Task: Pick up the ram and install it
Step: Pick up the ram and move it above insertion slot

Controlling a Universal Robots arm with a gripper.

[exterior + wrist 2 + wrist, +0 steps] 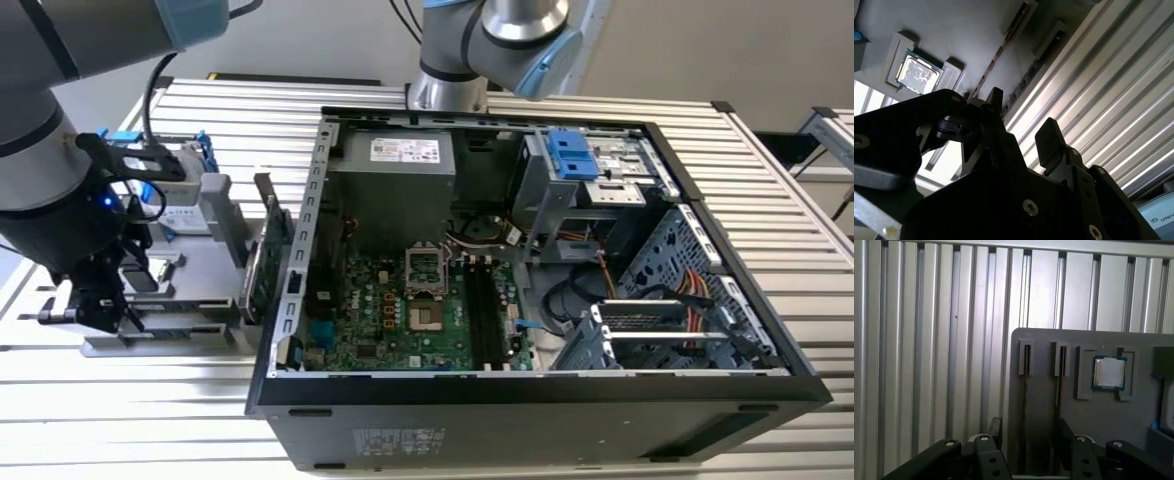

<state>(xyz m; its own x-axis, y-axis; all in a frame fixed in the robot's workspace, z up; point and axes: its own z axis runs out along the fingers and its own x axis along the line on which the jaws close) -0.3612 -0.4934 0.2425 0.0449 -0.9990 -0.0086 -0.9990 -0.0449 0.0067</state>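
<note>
Two thin dark rams stand on edge in slots of a grey holder block (1044,410). In the first wrist view one ram (1024,385) runs down between my fingertips, and the other ram (1059,385) lies by one finger. My gripper (1029,432) hangs above them, open, with nothing held. In the second wrist view the gripper (1024,120) is open over the same ram (999,52). In the exterior view the gripper (96,308) is at the left, over the holder block (187,250), beside the open computer case (534,130).
A square processor chip (1109,373) sits in a pocket of the holder block. A green expansion card (274,262) stands upright between the block and the case. The green motherboard (387,310) lies inside the case with dark memory slots (487,310). A ribbed metal table (929,340) lies underneath.
</note>
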